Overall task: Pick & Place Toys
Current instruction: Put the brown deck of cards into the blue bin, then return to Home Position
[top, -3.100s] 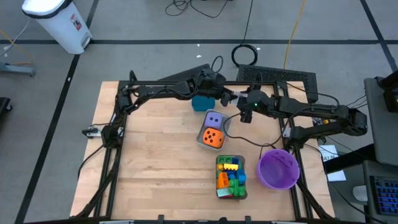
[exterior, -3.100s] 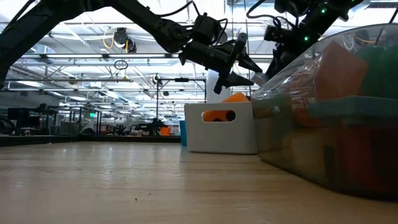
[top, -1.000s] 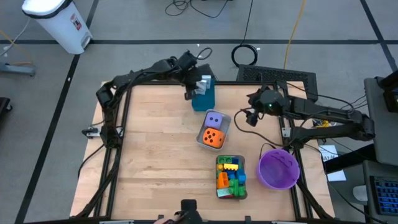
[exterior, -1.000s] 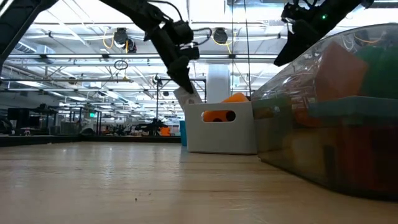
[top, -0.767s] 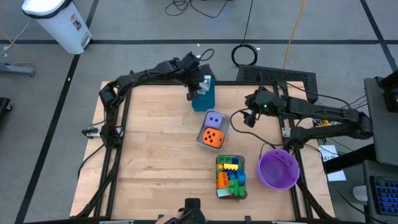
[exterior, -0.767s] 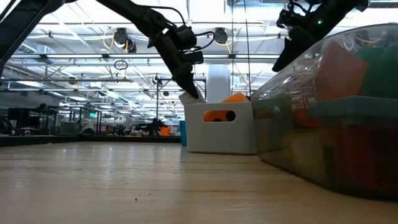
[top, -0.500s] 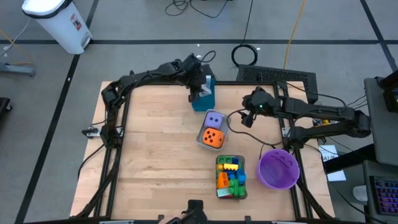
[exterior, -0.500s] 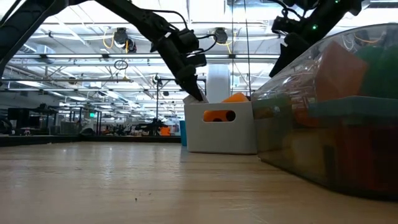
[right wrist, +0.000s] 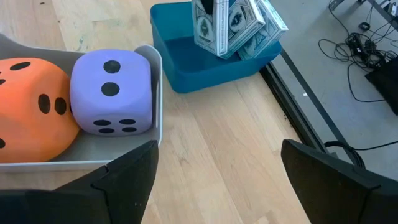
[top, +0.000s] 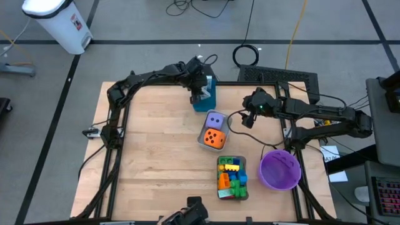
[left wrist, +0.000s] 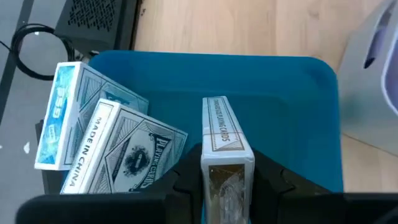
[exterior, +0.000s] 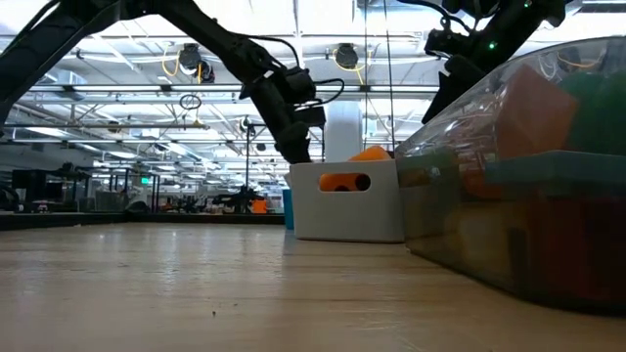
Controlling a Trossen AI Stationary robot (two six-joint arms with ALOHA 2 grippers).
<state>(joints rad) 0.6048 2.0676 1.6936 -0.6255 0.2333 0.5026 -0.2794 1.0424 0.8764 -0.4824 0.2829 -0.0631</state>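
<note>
Over the blue bin (left wrist: 273, 99), left gripper (left wrist: 227, 186) clamps 1 card box (left wrist: 225, 146); right gripper (right wrist: 217, 168) gapes beside the purple die (right wrist: 112, 93).

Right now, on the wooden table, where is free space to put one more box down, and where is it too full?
Free: the wooden table's wide bare side beside the grey tray with two dice and the clear bin of bricks. Crowded: the far edge, where the left hand holds a card pack over the blue bin, and near the purple bowl.

Pale wooden table (top: 156, 150) showing matt grain; blue bin (left wrist: 280, 93) looking smooth plastic; card boxes (left wrist: 118, 143) gleaming as glossy paper
</note>
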